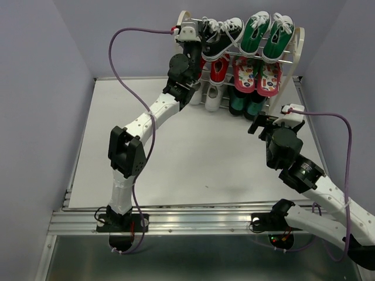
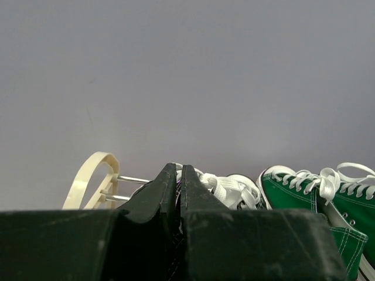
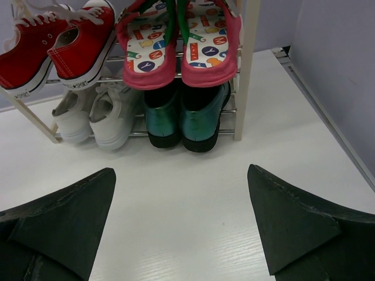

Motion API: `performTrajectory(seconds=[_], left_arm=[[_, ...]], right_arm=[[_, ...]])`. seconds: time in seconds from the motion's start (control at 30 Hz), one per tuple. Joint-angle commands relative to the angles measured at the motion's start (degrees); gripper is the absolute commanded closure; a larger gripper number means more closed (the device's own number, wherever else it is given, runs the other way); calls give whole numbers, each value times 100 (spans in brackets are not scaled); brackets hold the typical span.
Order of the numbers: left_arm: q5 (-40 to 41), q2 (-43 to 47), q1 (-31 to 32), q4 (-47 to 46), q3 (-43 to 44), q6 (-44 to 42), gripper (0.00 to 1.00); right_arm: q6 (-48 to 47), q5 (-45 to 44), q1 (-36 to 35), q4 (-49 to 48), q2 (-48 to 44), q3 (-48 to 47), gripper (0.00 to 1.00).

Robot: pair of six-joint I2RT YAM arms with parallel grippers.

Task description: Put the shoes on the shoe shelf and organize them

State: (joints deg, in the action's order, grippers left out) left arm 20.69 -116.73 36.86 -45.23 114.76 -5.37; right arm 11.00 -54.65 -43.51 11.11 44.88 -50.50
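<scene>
**Shoes on the rack, left hand at the top tier**

A white table (image 1: 176, 170) runs from the arm bases to the shoe shelf (image 1: 300, 44) at its far edge, with pale grey walls (image 1: 35, 88) around it. White shoes (image 3: 94, 114) and shiny dark green shoes (image 3: 184, 114) sit lowest, red shoes (image 3: 58, 41) and a pink patterned pair (image 3: 179, 50) in the middle, and black shoes (image 1: 220, 35) and green sneakers (image 1: 266, 32) on top. The right gripper (image 3: 180, 171) hangs wide open and empty near the shelf. The left gripper (image 2: 179, 172) is closed beside the black shoes; it cannot be told whether it pinches them.
</scene>
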Motion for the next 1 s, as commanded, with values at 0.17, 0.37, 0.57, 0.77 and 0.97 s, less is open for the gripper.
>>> performTrajectory(seconds=[0.17, 0.37, 0.57, 0.77, 0.97], left_arm=[[180, 491, -65, -670, -1400, 780, 100], [278, 1099, -48, -1119, -2397, 880, 48], [111, 1371, -13, -1049, -2432, 669, 29], [-38, 1618, -12, -629, -2117, 563, 9], [-574, 1951, -12, 231, -1880, 563, 1]], right_arm=[[-81, -291, 0, -145, -182, 67, 0], [-28, -143, 0, -153, -234, 67, 0], [94, 25, 0, -145, -278, 40, 0], [226, 192, 0, -101, -305, -4, 0], [323, 236, 0, 31, -322, -65, 0]])
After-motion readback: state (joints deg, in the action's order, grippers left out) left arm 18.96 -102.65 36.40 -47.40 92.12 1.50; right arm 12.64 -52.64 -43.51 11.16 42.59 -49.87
